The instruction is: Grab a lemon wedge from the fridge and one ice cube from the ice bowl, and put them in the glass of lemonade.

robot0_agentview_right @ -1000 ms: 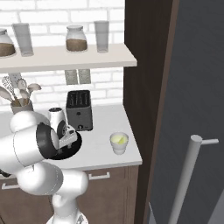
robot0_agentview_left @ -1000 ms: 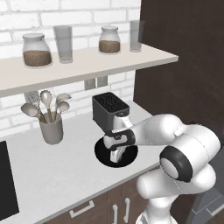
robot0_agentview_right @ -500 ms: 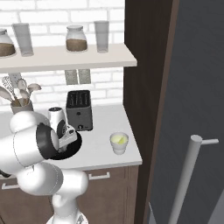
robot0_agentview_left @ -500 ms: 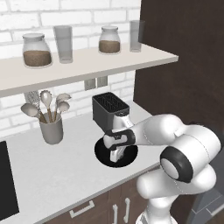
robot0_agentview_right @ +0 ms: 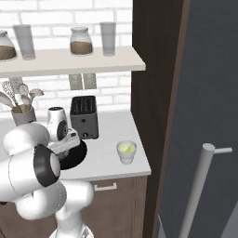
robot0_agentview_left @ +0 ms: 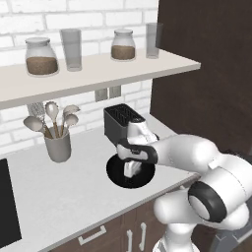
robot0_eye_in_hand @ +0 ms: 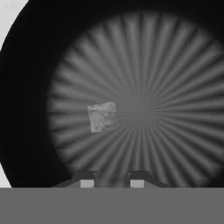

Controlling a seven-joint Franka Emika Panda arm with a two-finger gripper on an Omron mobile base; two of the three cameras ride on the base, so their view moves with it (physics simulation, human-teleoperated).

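Gripper: empty, fingers slightly parted, poised over ice bowl
Ice cube: just ahead of fingertips, slightly left

You will find no readable text, label, brand, number or sign on anything in these views.

I'm working in a kitchen: white brick wall, toaster and utensil holder on table, jars on shelf.
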